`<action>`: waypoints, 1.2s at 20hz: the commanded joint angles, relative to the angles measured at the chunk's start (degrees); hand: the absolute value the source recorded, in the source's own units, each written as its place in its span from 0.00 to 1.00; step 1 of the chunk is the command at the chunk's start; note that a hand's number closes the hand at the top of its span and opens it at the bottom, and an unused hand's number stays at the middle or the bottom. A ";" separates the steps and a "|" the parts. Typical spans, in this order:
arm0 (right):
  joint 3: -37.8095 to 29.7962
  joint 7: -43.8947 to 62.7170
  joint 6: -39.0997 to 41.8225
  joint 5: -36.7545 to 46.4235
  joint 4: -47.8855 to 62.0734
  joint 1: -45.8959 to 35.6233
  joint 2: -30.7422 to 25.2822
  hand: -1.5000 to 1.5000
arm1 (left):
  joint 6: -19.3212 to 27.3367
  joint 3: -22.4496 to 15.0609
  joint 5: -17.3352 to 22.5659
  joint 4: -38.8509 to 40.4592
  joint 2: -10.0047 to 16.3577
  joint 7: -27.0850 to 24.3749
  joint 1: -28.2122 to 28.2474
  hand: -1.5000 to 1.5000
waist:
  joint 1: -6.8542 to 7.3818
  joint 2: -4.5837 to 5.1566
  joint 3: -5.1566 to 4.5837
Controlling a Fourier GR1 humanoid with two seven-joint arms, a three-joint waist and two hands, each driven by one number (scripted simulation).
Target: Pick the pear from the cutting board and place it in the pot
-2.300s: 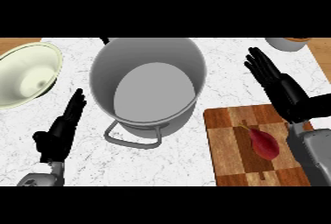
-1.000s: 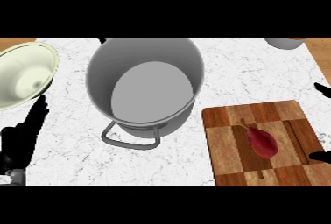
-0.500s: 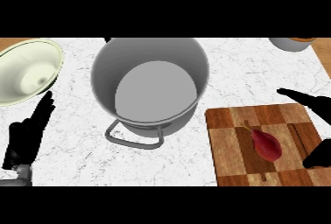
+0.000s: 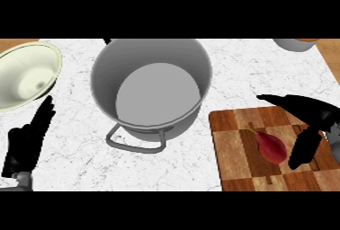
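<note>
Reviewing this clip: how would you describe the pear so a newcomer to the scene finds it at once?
Start at the big grey pot in the middle of the white counter, then look to the wooden cutting board at its lower right. The pear lies on that board: dark red, teardrop-shaped, the only thing lying on the wood, with the black right hand open beside it.

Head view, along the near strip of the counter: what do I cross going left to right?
Left robot hand → pot → bare left part of the cutting board → pear lying on the board → right robot hand, open, thumb just right of the pear.
</note>
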 commanded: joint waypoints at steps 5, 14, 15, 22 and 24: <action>-0.07 1.36 4.15 8.96 3.15 -0.56 6.28 0.00 | -4.18 4.21 1.08 2.16 0.71 -4.59 1.82 0.50 | -0.41 -0.04 0.04; -1.63 1.68 7.08 16.59 6.80 0.17 13.50 0.00 | -3.65 3.22 -2.51 -0.94 -2.71 -2.30 2.53 0.50 | -0.43 -0.04 0.05; 1.39 2.86 5.08 19.40 9.00 -1.21 15.90 0.00 | -2.97 4.17 -2.27 -0.30 -2.17 -0.29 0.68 0.50 | -0.31 0.01 0.06; -0.97 2.37 5.33 24.54 8.58 0.91 20.18 0.00 | -4.04 5.05 -3.63 -2.37 -3.17 1.80 0.23 0.50 | -0.61 -0.08 0.05; -2.78 -3.58 6.00 27.50 12.65 0.45 17.48 0.00 | -6.52 6.68 -2.33 -2.46 -2.47 0.60 0.68 0.50 | -0.53 -0.06 0.05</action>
